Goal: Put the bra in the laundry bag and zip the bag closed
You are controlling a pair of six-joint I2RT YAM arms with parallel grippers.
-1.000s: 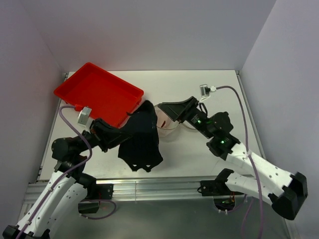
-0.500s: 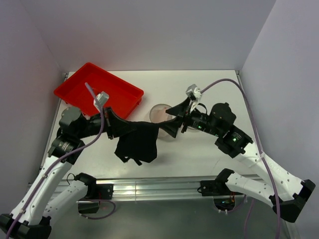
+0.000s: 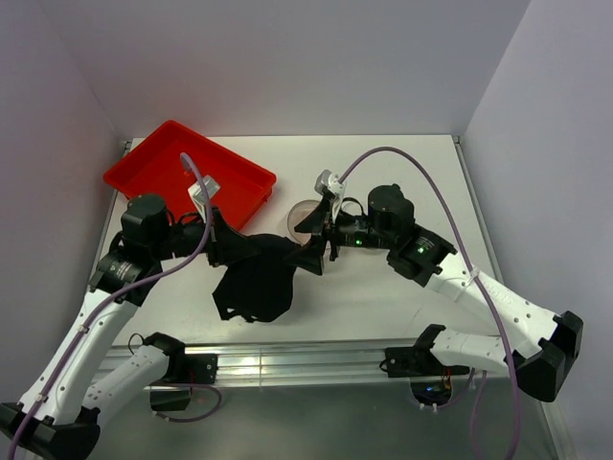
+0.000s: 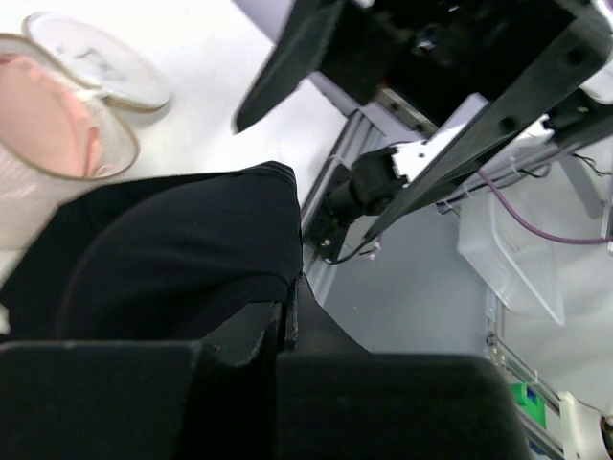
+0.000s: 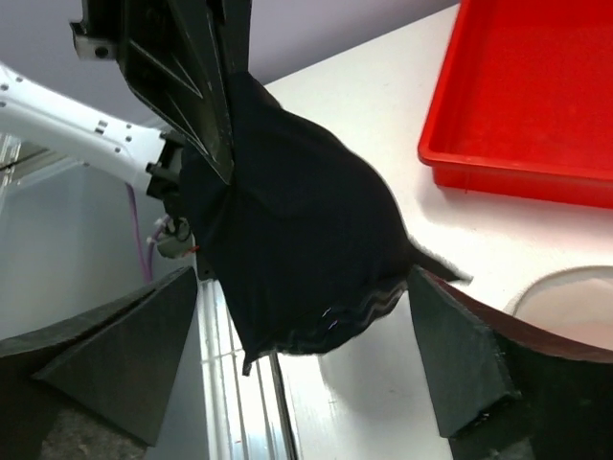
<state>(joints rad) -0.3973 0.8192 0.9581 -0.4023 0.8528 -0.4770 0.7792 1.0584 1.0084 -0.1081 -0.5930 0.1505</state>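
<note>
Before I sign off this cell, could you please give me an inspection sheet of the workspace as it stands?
Surface: white table, no spills seen.
Job's things: laundry bag on the table with the pink bra inside; its round flap lies open, so it looks unzipped.
Clutter: black cloth hanging above the table; red tray at the far left.
Grippers: left gripper shut on the black cloth; right gripper open, facing that cloth.
Cables: one purple cable arcs over the right arm and another loops at the left wrist.
Surroundings: plain pale walls; a clear plastic bin and a green object beyond the table.
</note>
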